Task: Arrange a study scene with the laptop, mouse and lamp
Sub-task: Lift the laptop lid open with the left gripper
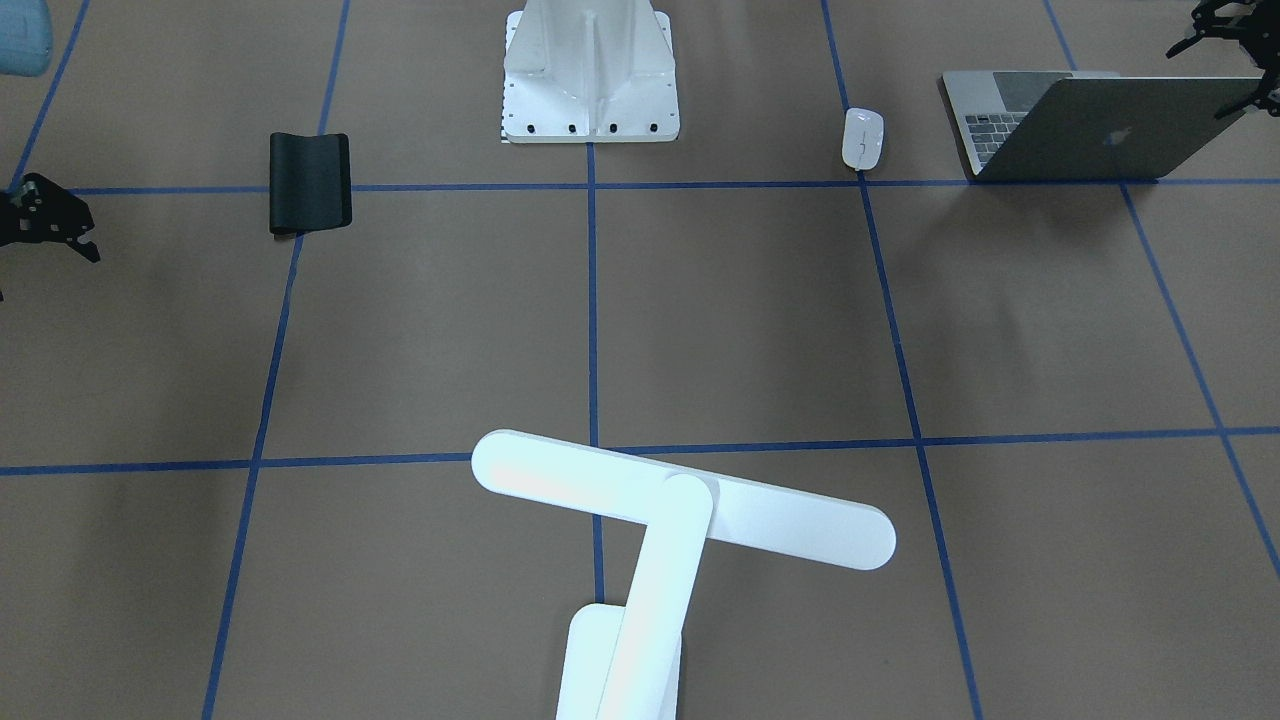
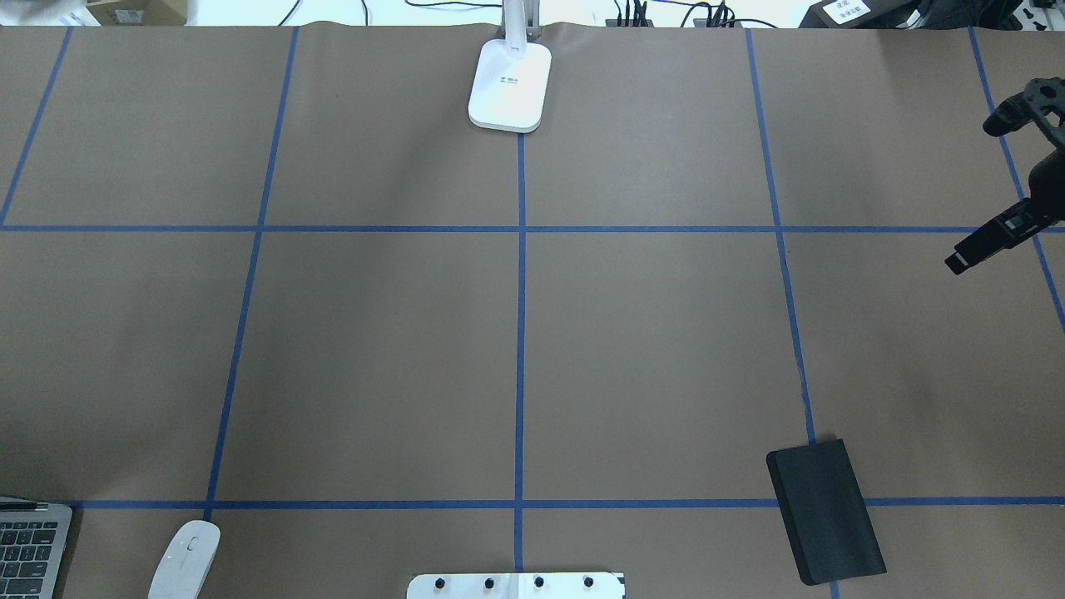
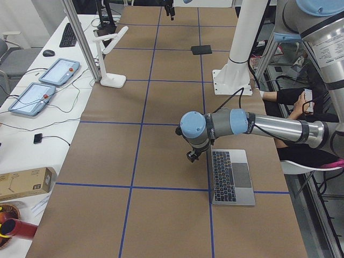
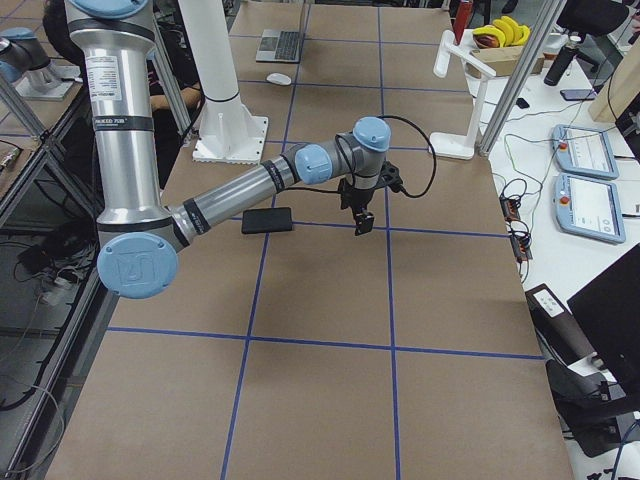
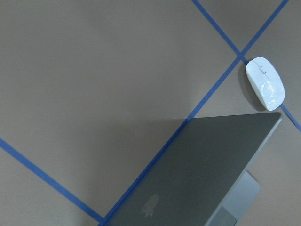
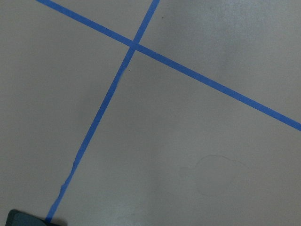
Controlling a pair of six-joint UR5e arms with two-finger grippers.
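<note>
The grey laptop point(image 1: 1100, 130) stands open near the robot's left side, its lid with the apple logo facing away from the robot. It also shows in the left wrist view point(image 5: 202, 169). The white mouse point(image 1: 862, 138) lies beside it, a little apart point(image 5: 265, 83). The white lamp point(image 1: 680, 500) stands at the far middle edge, its base point(image 2: 509, 83) on the centre line. My left gripper point(image 1: 1215, 70) hovers open behind the lid's outer corner, holding nothing. My right gripper point(image 2: 978, 193) hangs open and empty above the table's right side.
A flat black pad point(image 2: 825, 512) lies near the right front grid line. The white bolted pedestal point(image 1: 590, 75) stands at the robot's base. Blue tape lines divide the brown table. Tablets and cables lie past the far edge point(image 4: 585, 150).
</note>
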